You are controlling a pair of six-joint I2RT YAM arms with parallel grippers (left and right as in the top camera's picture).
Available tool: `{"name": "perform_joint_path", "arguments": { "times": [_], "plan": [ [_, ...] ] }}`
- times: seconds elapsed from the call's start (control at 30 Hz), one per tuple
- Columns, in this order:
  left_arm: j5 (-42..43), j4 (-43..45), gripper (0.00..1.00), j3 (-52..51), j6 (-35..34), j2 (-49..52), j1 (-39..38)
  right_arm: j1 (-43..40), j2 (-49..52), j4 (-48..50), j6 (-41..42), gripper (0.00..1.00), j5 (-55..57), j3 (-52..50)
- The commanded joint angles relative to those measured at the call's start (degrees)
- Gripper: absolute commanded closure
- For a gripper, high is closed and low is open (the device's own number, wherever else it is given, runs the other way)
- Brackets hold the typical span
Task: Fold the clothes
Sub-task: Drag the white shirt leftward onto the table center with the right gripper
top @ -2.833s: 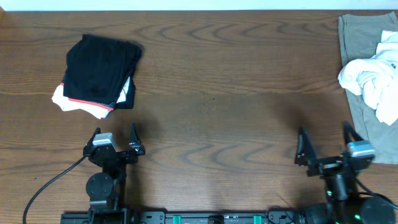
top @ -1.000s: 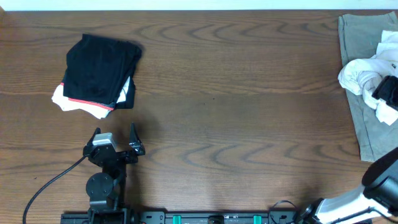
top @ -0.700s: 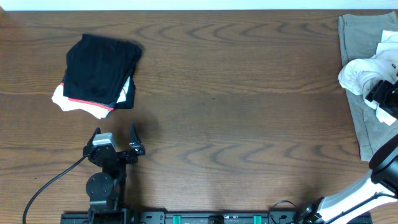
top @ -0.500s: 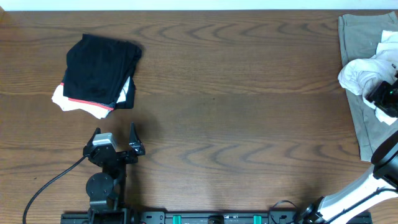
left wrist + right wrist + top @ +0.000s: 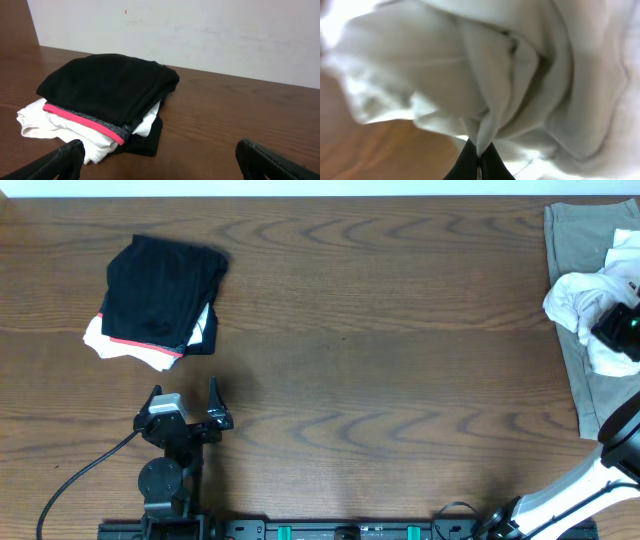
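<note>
Currently the right end effector point(image 5: 479, 160) is clenched on a fold of the crumpled T-shirt point(image 5: 577, 298), which bunches directly under and around it, atop a grey cloth point(image 5: 575, 235). The left end effector point(image 5: 184, 394) sits released over the tabletop point(image 5: 380, 330), with a black garment point(image 5: 160, 285) ahead of it.

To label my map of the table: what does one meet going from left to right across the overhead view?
The black folded garment with red edge → bare brown table → crumpled white T-shirt, with the right hand on it.
</note>
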Motion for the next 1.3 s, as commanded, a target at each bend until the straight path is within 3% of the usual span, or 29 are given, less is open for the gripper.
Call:
{"name": "perform_joint_path", "arguments": {
  "times": [0.0,0.23,0.43,0.93,1.13,1.27],
  "plan": [
    [-1.7,-2.1,0.02,-1.1,-0.5,-0.3,-0.2,1.6,-7.8,-2.0,0.7,0.99,-5.4,4.5],
    [-1.7,-2.1,0.02,-1.1,-0.5,-0.3,-0.2,9.9,-20.7,-7.2,0.8,0.99,-9.2,5.2],
    [-1.7,-2.1,0.02,-1.1,-0.5,-0.3,-0.2,25.4,-25.0,-11.1,0.8,0.99,-8.3,5.1],
    [-1.7,-2.1,0.02,-1.1,-0.5,-0.3,-0.2,65.7,-12.0,-2.5,2.3,0.99,-7.1,4.9],
    [-1.7,-2.1,0.02,-1.1,-0.5,-0.3,-0.2,72.9,-5.9,1.0,2.3,0.98,-7.1,4.9],
    [-1.7,-2.1,0.02,-1.1,-0.5,-0.3,-0.2,75.0,-5.9,3.6,2.3,0.89,-7.1,4.9]
  ]
}}
